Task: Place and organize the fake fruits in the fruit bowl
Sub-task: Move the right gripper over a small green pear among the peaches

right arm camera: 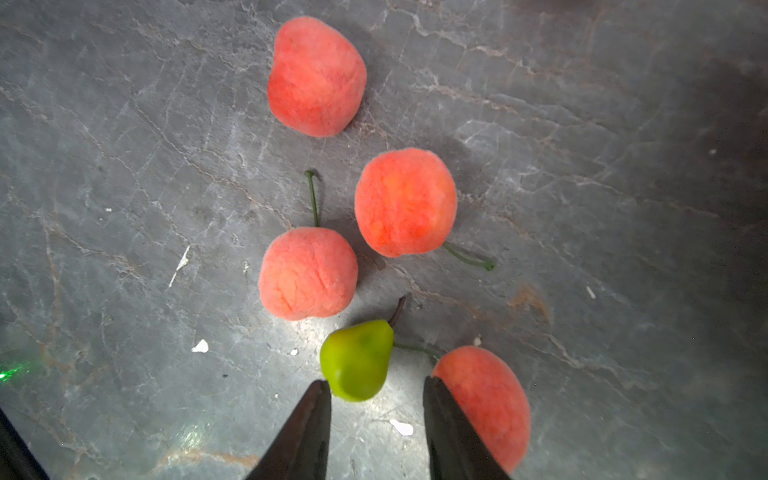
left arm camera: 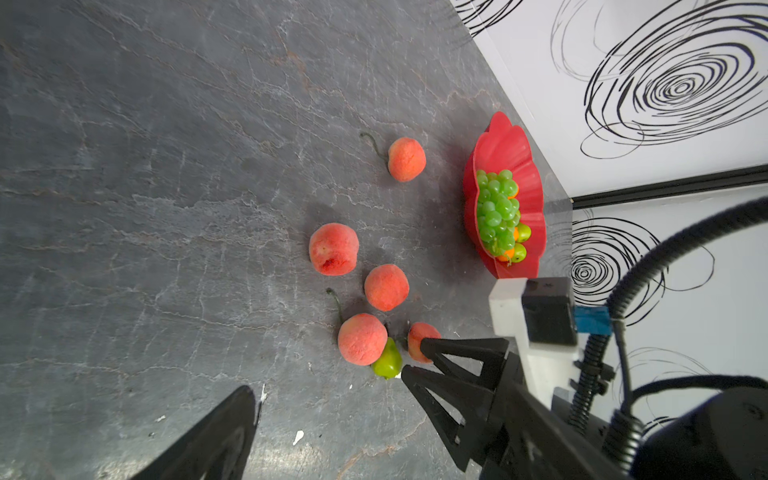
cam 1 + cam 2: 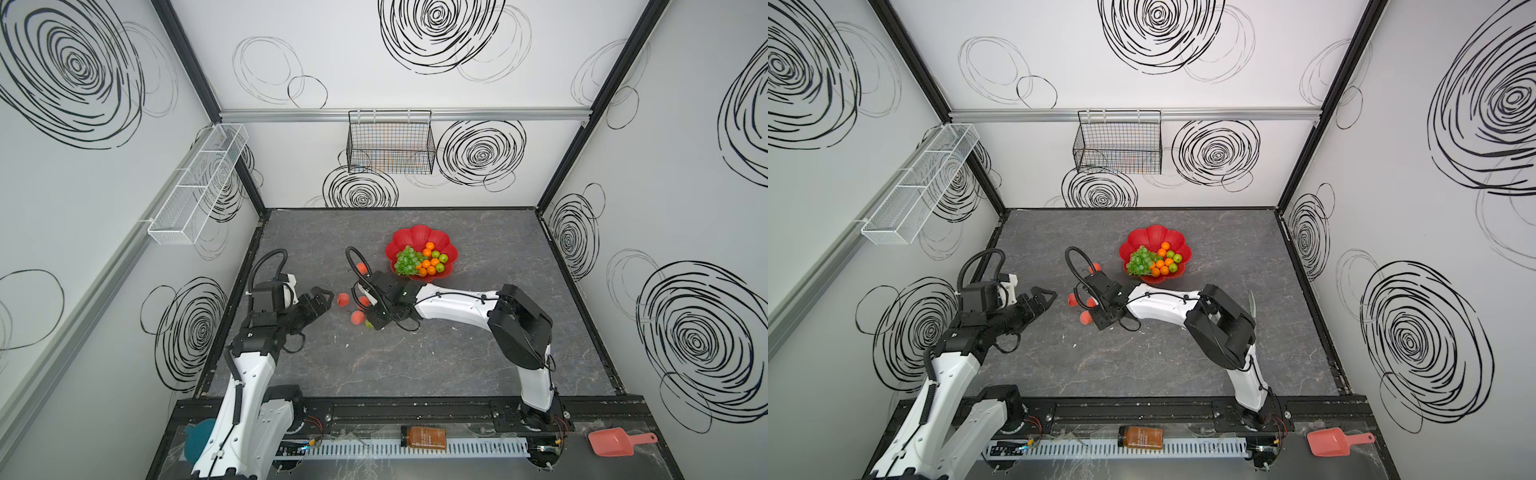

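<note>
The right hand (image 1: 375, 380) partly hides one peach (image 1: 494, 399).

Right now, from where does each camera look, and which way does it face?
Top views: high above the table's robot edge, facing down at fruit bowl, left arm, right arm, open left tool.
Left wrist: low, facing across the table at five peaches and the fruit bowl; both own fingers, right tool.
Right wrist: close above peaches and green pear, facing down; own fingertips.
Shared: both wrist views show the green pear.
</note>
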Robot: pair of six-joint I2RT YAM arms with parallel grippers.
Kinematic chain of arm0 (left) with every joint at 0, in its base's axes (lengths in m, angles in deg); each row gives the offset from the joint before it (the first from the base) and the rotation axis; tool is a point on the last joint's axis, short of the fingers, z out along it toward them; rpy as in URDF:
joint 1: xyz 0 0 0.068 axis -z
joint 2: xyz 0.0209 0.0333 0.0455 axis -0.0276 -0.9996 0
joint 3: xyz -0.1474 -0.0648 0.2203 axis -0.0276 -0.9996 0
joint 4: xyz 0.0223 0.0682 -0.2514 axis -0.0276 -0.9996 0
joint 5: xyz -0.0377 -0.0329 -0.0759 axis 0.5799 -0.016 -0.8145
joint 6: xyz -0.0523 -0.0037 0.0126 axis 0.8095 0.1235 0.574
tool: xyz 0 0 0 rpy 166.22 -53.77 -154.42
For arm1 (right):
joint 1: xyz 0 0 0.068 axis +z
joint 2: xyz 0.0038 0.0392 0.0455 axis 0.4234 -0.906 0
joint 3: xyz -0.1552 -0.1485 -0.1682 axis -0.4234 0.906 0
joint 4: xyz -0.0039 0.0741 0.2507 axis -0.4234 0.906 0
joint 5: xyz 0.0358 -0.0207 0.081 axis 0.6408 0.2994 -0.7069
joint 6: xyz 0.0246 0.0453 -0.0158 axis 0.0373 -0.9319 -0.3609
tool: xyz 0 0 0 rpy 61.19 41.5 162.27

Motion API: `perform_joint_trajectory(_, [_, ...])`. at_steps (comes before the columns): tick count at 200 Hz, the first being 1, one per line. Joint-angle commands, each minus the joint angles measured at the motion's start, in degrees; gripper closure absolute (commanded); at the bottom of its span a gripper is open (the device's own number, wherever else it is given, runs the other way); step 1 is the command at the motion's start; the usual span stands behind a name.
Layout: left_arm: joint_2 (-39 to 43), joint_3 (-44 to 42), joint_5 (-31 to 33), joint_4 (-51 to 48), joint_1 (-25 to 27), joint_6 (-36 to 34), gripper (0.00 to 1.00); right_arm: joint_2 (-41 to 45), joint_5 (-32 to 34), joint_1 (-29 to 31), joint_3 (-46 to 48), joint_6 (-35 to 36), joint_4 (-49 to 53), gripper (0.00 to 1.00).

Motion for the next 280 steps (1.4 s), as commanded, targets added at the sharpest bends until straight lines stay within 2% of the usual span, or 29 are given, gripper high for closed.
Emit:
perform_joint_trajectory(1, [-0.05, -0.39, -2.27, 2.36, -0.33, -1.05, 0.04, -0.87, -0.49, 0.47, -1.82, 0.09, -1.26, 0.59])
perform_joint_trajectory(159, [-1.11, -1.18, -4.24, 3.99, -0.33, -1.05, 0.04, -6.57, 0.6, 1.52, -4.28, -0.28, 0.31, 0.55])
perform_joint_trajectory(280, [-1.41, -1.06, -4.33, 3.92, -0.24, -1.14, 0.04, -5.08, 1.62, 1.61, -2.16, -0.66, 0.44, 0.58])
